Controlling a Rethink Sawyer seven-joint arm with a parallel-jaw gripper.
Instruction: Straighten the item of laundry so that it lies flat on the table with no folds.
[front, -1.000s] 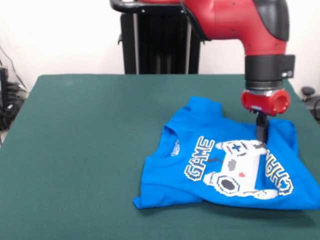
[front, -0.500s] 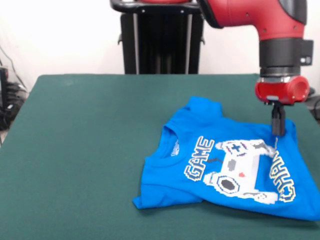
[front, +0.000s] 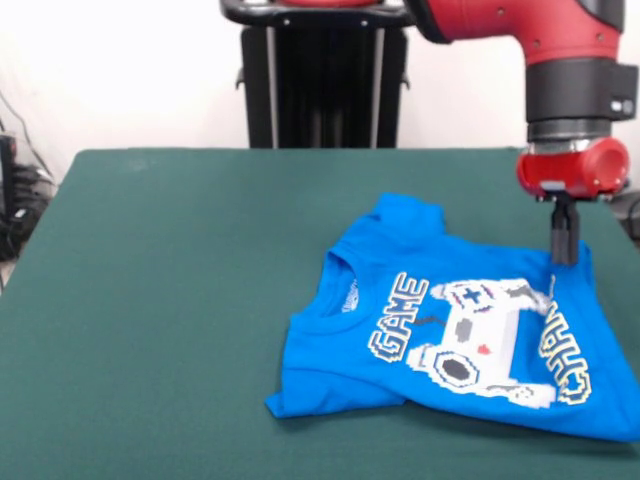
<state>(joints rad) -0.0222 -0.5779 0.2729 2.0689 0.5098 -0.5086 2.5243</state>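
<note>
Your small bright blue printed T-shirt (front: 450, 325) lies mostly spread near the dark green felt desk's (front: 170, 280) right edge, one sleeve tucked under, the black tool (front: 564, 250) a hand's width above it, open or closed I cannot tell.

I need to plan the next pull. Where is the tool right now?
In the front view, the tool hangs at the picture's right, over the far right edge of the blue T-shirt, a hand's width above the fabric.

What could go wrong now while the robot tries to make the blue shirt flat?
The T-shirt lies close to the right edge of the table; a further pull that way might drag it over. Its lower left corner looks folded under, so pulling from the right may not open it. The gripper could also snag the cloth.
</note>
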